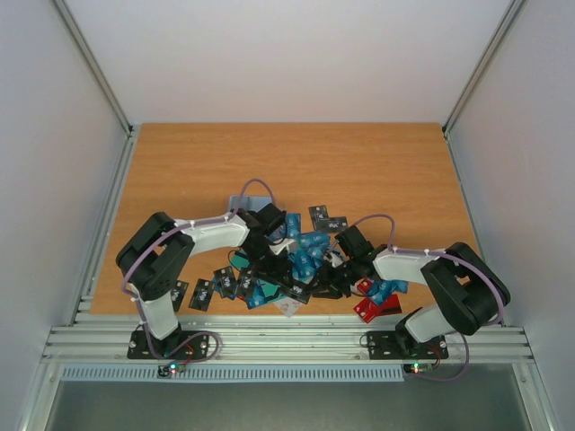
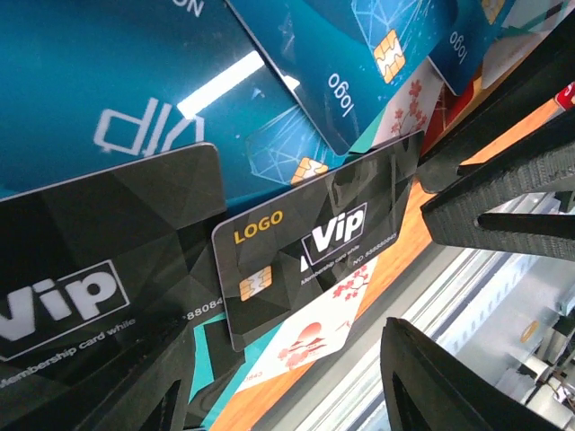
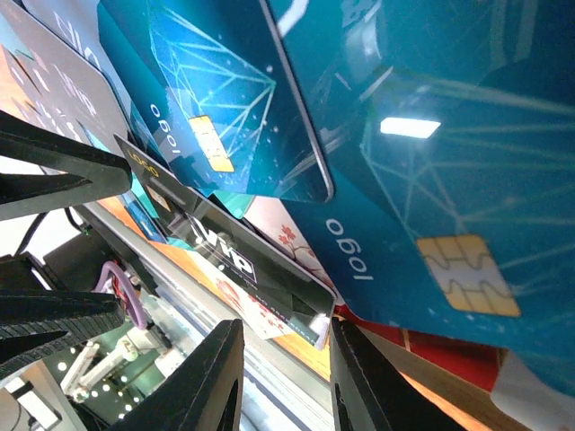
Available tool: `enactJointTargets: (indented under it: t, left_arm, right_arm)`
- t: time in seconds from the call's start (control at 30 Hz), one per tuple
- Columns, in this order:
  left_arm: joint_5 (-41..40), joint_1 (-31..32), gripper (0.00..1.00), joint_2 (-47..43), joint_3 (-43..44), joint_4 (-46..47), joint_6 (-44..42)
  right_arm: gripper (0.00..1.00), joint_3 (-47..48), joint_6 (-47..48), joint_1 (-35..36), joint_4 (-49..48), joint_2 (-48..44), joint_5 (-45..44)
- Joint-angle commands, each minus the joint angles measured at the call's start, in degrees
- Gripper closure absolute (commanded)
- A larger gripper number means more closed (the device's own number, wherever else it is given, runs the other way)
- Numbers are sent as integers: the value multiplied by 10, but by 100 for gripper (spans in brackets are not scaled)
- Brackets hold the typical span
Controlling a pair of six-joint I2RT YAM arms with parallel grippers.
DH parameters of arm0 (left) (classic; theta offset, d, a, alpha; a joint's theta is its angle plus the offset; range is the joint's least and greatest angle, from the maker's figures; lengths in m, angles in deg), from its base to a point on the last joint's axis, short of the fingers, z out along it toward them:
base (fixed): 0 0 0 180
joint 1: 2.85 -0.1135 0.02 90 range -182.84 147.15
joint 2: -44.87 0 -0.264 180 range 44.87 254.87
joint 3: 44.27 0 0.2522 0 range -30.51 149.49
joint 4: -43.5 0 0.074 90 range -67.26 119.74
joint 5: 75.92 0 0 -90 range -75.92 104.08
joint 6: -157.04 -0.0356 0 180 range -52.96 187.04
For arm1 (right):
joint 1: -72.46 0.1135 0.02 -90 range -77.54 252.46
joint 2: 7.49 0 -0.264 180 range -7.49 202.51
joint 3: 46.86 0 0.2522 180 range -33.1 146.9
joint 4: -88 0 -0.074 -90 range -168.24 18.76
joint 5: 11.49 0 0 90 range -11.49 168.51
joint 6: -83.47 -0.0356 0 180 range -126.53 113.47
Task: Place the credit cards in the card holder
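A pile of credit cards lies near the table's front middle: blue, teal, black and red. My left gripper is open and low over the pile; in its wrist view the jaws stand wide apart below a black Vip card that lies on a white blossom card. My right gripper is open beside it; in its wrist view the same black card's corner pokes between the fingertips under blue cards. I can make out the taupe card holder in the top view.
The card holder shows behind my left wrist. Loose black cards lie at the front left and two at the back. The table's front edge and metal rail are just below the grippers. Each gripper's fingers show in the other's view.
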Motion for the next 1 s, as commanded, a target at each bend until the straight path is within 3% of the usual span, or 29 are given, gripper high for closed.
enactJointTargets:
  t: [0.0,0.5,0.83,0.97]
  left_arm:
    - [-57,-2,41,-8,-22,18,2]
    - [-8,11,41,24,-50,67,14]
    - [51,11,42,-33,-45,101,36]
    - [50,10,49,-61,-55,123,53]
  right_arm:
    - [71,-16,-2,4,-1,21,-56]
    - [72,-9,-13,14,-48,76,-43]
    - [73,-12,-15,15,-53,81,-45]
    - [73,-15,-16,15,-57,85,-46]
